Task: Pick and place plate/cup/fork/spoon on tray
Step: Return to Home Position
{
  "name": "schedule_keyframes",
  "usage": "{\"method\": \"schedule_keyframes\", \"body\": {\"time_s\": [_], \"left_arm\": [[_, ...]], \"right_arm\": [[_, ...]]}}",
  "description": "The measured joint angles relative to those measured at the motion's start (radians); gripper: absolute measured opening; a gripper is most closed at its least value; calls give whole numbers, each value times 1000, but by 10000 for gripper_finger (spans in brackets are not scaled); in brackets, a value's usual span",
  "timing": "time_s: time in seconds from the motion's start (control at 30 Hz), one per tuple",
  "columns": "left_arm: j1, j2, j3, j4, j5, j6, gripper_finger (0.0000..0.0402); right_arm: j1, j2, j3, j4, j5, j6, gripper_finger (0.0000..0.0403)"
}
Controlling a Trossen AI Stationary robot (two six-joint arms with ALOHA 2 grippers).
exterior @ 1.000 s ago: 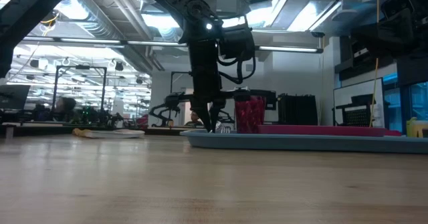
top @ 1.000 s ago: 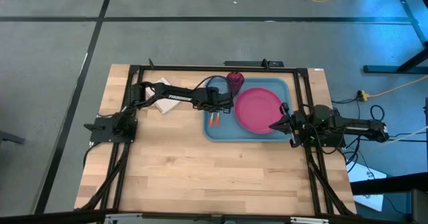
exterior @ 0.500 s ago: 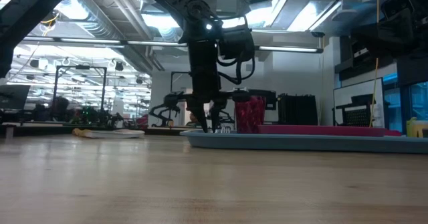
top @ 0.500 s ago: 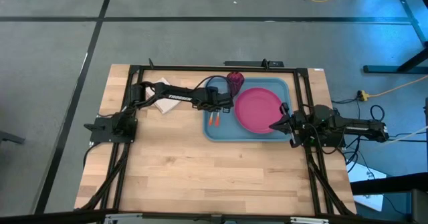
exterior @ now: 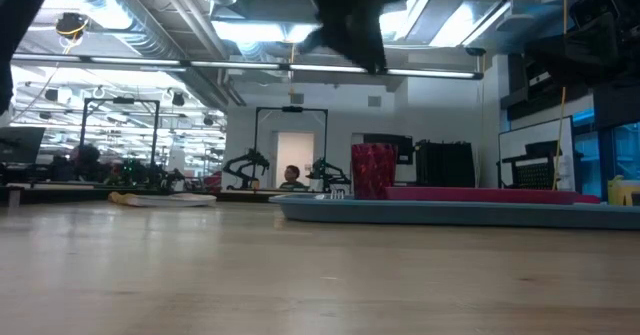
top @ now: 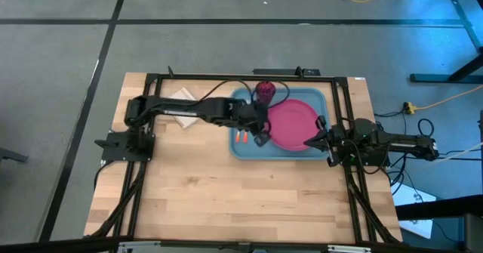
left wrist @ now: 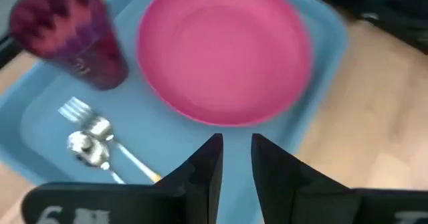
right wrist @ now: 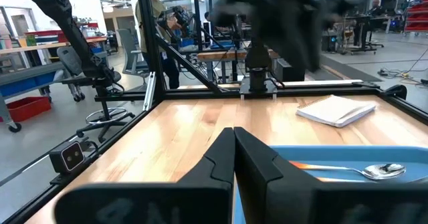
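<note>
The light-blue tray (top: 321, 102) lies at the table's far right. On it rest the pink plate (top: 293, 123), the dark red cup (top: 264, 91) standing upright at its far left corner, and the fork (left wrist: 75, 107) and spoon (left wrist: 89, 150) side by side at its left end (top: 241, 137). My left gripper (top: 261, 137) hangs high over the tray between the cutlery and the plate, empty, its fingers (left wrist: 212, 162) a little apart. My right gripper (top: 308, 142) waits shut at the tray's near right corner.
A white napkin (top: 181, 106) lies on the wood left of the tray, partly under my left arm. The table's near half is bare wood. A black frame runs along the table's edges. The room beyond holds other rigs and a person.
My left gripper stood low at the tray's left end, by the cutlery, and spread its fingers there. It then rose well clear of the tray and went toward the table's right, up to the plate's edge. The tableware has stayed in place.
</note>
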Motion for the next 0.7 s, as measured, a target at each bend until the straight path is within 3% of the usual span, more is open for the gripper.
{"method": "schedule_keyframes", "body": {"time_s": [0.13, 0.27, 0.37, 0.5, 0.7], "left_arm": [[-70, -59, 3, -46, -19, 54, 72], [-124, -134, 0, -231, -37, 110, 73], [-144, -229, -65, -256, -55, 119, 73], [-149, -407, -294, -93, 28, 165, 73], [-108, -734, -871, 433, 241, 218, 73]], "right_arm": [[0, 0, 0, 0, 0, 0, 10], [0, 0, 0, 0, 0, 0, 10], [0, 0, 0, 0, 0, 0, 10], [0, 0, 0, 0, 0, 0, 10], [0, 0, 0, 0, 0, 0, 10]]}}
